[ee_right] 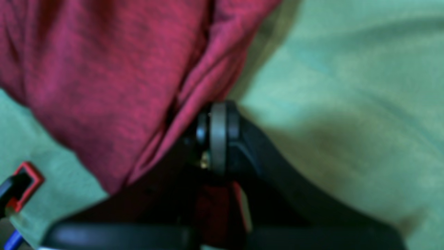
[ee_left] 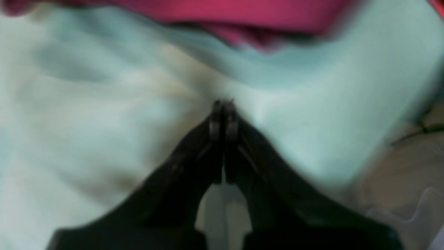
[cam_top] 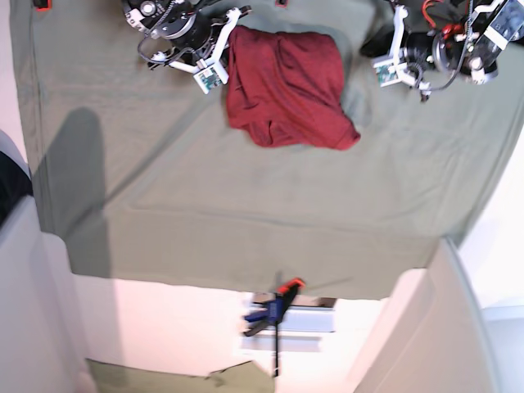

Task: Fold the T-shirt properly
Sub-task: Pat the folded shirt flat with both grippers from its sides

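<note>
A: Where is the T-shirt (cam_top: 286,90) found relative to the fingers?

B: It is seen bunched on the olive-green cloth sheet (cam_top: 246,205) that is spread over the worktop, between the two arms. In the right wrist view it is pressed right against the right gripper (ee_right: 218,114), on the outer side of one finger. In the left wrist view it is kept well ahead of the left gripper (ee_left: 223,104), beyond bare sheet.

A: Finger state?

B: Both pairs are brought fully together. Nothing is pinched by the left; only sheet is seen under its tips. Whether a fold of fabric is caught by the right cannot be told: red cloth is seen beside and behind the fingers, not clearly between them.

A: Why is it held that way?

B: Probably an edge is to be gripped by the right fingers, so the crumpled shirt can be spread out. The left is judged to be parked clear so the cloth is not dragged.

A: Fold status?

B: A compact, roughly rectangular bundle is shown; one corner is left sticking out on the left gripper's side. The folding is judged still to be done.
</note>
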### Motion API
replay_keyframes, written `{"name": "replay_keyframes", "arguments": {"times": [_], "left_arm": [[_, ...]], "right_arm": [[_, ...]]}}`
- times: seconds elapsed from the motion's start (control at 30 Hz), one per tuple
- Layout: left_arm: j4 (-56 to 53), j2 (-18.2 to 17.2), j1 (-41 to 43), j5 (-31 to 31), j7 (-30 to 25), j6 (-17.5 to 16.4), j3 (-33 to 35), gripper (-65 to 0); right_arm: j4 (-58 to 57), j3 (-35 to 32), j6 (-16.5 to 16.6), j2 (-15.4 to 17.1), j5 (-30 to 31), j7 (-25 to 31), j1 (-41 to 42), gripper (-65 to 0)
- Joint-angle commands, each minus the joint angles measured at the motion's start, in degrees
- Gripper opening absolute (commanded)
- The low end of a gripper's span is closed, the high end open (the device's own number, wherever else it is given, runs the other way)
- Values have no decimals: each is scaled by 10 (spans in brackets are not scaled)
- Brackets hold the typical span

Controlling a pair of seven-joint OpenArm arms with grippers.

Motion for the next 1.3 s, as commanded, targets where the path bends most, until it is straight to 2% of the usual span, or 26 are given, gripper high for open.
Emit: {"name": "replay_keyframes", "arguments": {"times": [0.0,0.27,0.4,0.53,0.63,0.73,0.8,0.93,1.1,1.27], "left_arm": [[21,-11,4,-10,-9,-1,-26,-650],[82,-8,72,-77,-6,-1,-129,-650],[99,-1,72,-86,-6,-1,-130,-650],[103,29,69,-86,-6,-1,-130,-650],[102,59,69,-86,-6,-1,-130,-650],[102,87,69,-85,-6,-1,-130,-650],[102,106,69,-75,-7,-1,-130,-650],[86,141,50,-34,-20,-1,-130,-650],[8,176,-11,-29,-21,-1,-130,-650],[-92,181,-46,-29,-30,-1,-130,-650]], "right_arm": [[15,0,0,-4,5,6,-1,-650],[27,-4,1,-13,5,7,-10,-650],[30,8,0,-13,-45,7,-7,-650],[57,56,-1,-12,-41,-1,-7,-650],[105,85,0,-7,-2,-28,-8,-650],[140,85,0,-3,48,-34,-13,-650],[143,73,1,-7,56,-25,-15,-650],[132,50,1,-26,35,10,-16,-650],[66,39,1,-44,17,33,13,-650],[-42,39,1,-56,17,46,82,-650]]}}
